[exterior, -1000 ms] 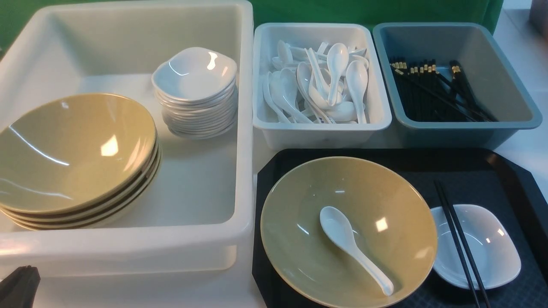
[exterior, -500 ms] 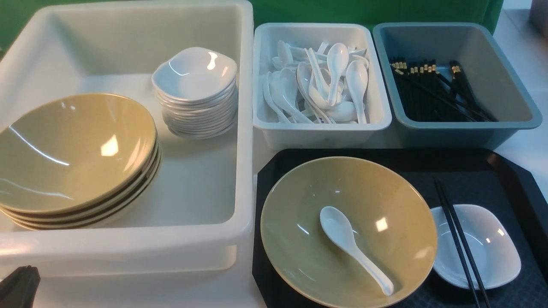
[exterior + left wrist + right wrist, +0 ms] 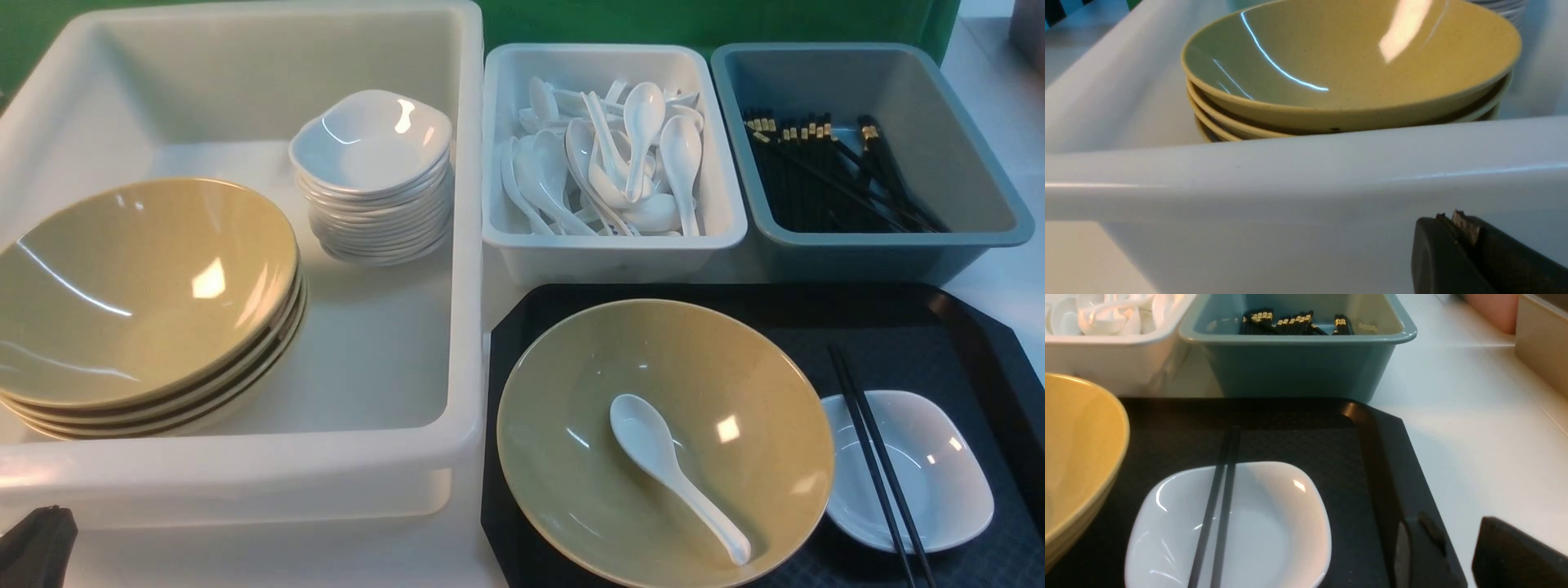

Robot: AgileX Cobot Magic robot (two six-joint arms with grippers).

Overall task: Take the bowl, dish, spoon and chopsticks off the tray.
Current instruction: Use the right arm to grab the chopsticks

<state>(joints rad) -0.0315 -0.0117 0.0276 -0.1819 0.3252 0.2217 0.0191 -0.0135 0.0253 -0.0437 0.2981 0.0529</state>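
The black tray (image 3: 898, 327) lies at the front right. On it stands the tan bowl (image 3: 571, 392), with the white spoon (image 3: 673, 478) lying inside it. To the bowl's right sits the small white dish (image 3: 939, 474), and the black chopsticks (image 3: 878, 474) rest across it. My left gripper (image 3: 37, 543) is shut and empty, low outside the white tub's near wall (image 3: 1290, 171). My right gripper (image 3: 1451, 522) stands open over the tray's right rim (image 3: 1372, 449), beside the dish (image 3: 1274, 522) and chopsticks (image 3: 1216, 514), holding nothing. It does not show in the front view.
The big white tub (image 3: 245, 482) on the left holds a stack of tan bowls (image 3: 147, 302) and a stack of white dishes (image 3: 371, 175). Behind the tray stand a white bin (image 3: 612, 245) of spoons and a grey-blue bin (image 3: 963, 147) of chopsticks.
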